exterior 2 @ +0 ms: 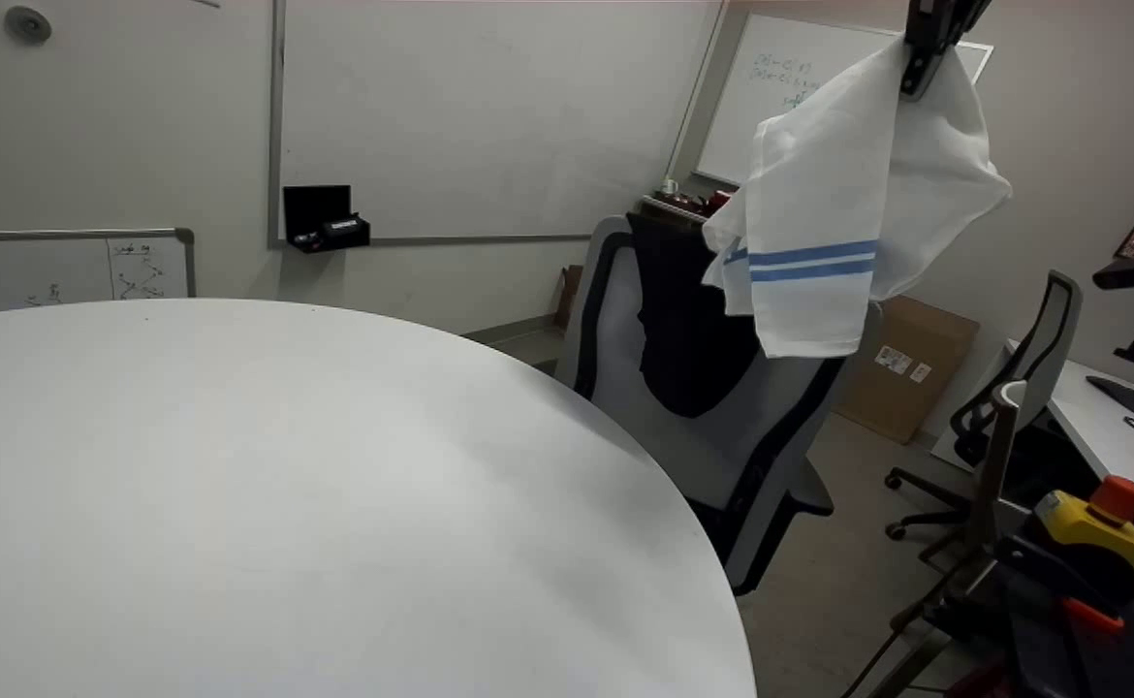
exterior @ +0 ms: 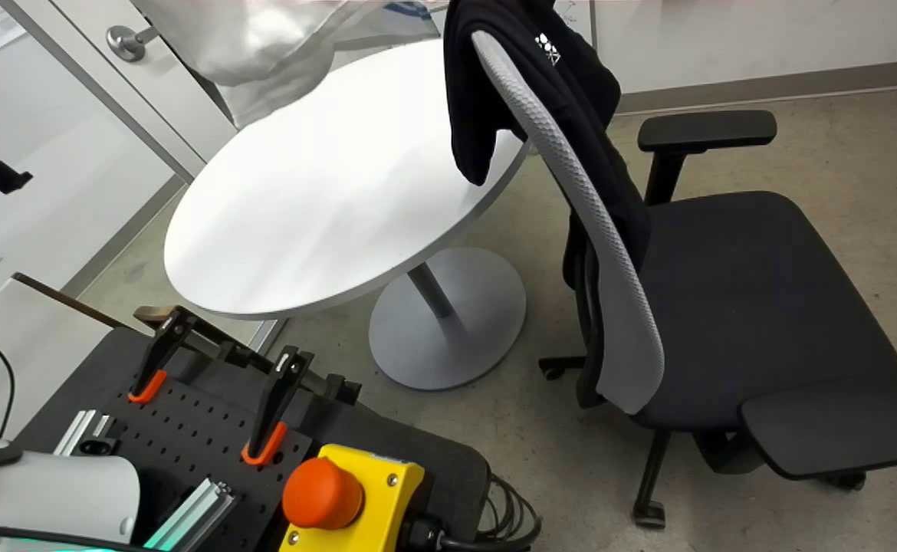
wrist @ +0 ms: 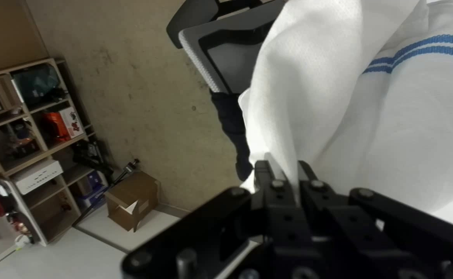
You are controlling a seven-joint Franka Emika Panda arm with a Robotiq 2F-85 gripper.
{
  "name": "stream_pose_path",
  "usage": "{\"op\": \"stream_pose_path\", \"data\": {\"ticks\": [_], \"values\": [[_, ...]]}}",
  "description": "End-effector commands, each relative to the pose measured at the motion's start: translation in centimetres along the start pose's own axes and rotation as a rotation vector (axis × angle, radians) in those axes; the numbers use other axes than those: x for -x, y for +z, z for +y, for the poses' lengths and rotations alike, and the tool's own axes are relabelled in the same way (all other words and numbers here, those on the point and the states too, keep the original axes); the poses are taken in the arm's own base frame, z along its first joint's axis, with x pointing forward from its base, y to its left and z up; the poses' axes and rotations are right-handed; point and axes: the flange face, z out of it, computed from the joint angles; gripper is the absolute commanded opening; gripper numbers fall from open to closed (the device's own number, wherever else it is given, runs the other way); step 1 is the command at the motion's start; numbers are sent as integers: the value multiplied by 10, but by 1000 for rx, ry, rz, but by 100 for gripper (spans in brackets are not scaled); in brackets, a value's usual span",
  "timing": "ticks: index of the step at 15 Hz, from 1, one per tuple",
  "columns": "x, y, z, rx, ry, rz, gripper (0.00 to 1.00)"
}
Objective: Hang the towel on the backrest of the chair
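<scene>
The white towel with blue stripes hangs in loose folds from my gripper, which is shut on its upper part. In an exterior view the towel overlaps the upper right of the chair's grey backrest. Elsewhere it hangs at the top, left of the backrest and apart from it; the gripper is out of that view. In the wrist view the towel runs up between the fingers and partly covers the backrest. A black garment lies over the backrest top.
A round white table stands beside the chair. The chair has black armrests. A yellow box with a red button and clamps sit on the robot's base table. Another chair and a cardboard box are farther back.
</scene>
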Motion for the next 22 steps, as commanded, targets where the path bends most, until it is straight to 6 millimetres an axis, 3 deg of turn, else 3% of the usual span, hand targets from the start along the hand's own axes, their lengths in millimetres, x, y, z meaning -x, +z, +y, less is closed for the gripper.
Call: {"op": "stream_pose_path", "data": {"ticks": [1,6,13,19,22], "values": [[-9,-13,26,117,34,77,1],[-23,-10,65,260,20,166,1],[-42,27,125,236,108,159,1],[-62,76,124,112,127,195,1],[-71,106,101,57,101,187,1]]}}
